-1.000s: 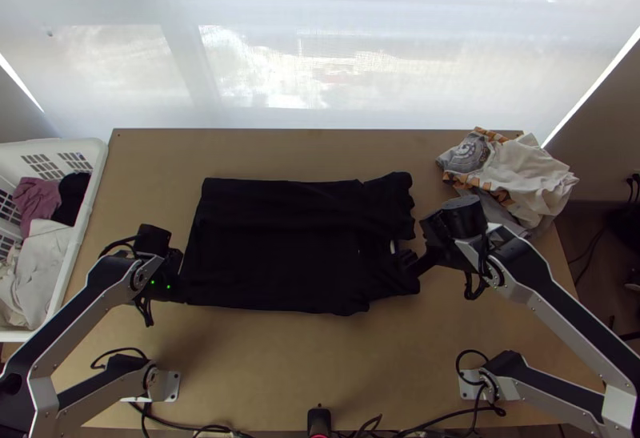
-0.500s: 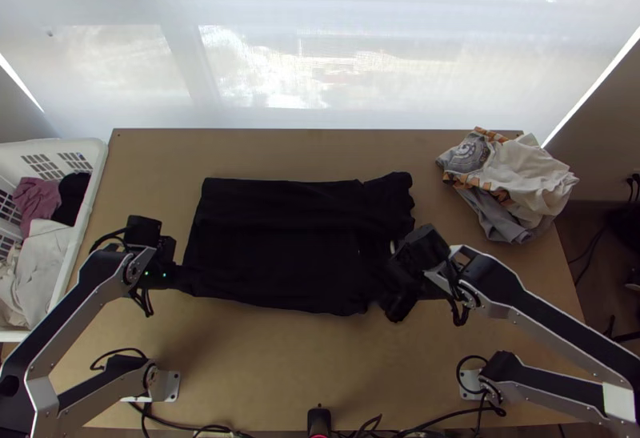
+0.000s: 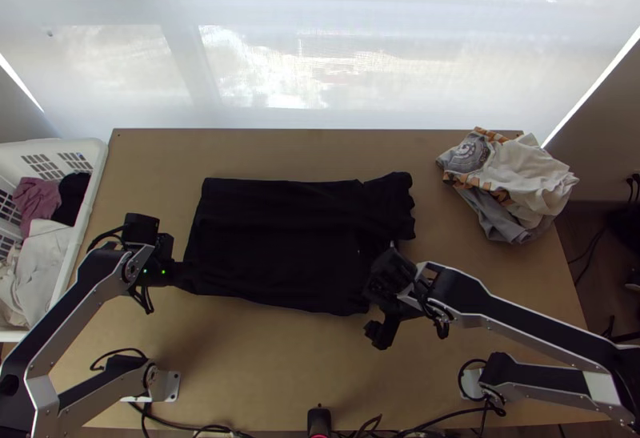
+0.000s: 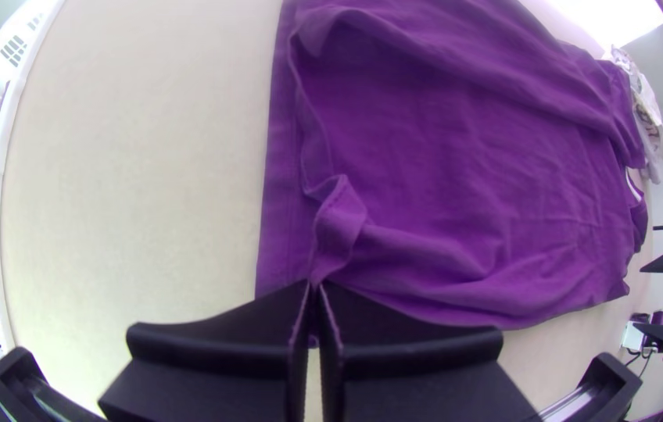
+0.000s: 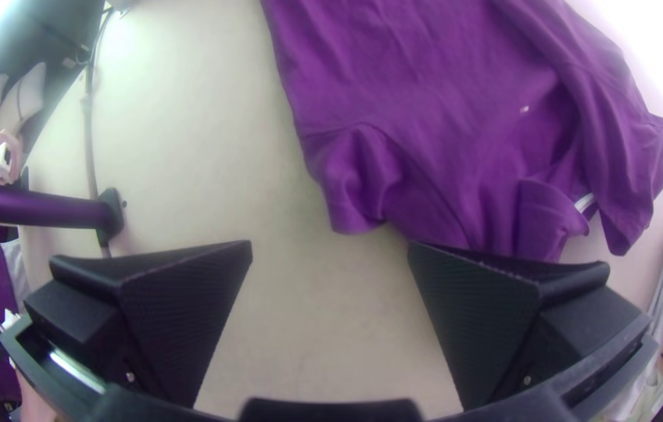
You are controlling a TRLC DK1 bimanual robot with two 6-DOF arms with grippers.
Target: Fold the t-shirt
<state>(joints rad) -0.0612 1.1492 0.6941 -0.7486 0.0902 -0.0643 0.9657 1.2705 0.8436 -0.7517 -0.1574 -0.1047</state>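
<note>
The basket holds clothes. On the table, beside a pile, the left gripper pinches the t-shirt; the right gripper is wide.

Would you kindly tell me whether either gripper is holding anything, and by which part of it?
The left gripper holds the t-shirt by a bunched bit of hem, near its corner nearest that arm's base; the right gripper holds nothing.

The T-shirt is matt, wrinkled cloth; the worktop, smooth matt wood; the nine o'clock basket, smooth plastic; the arm links, satin metal.
</note>
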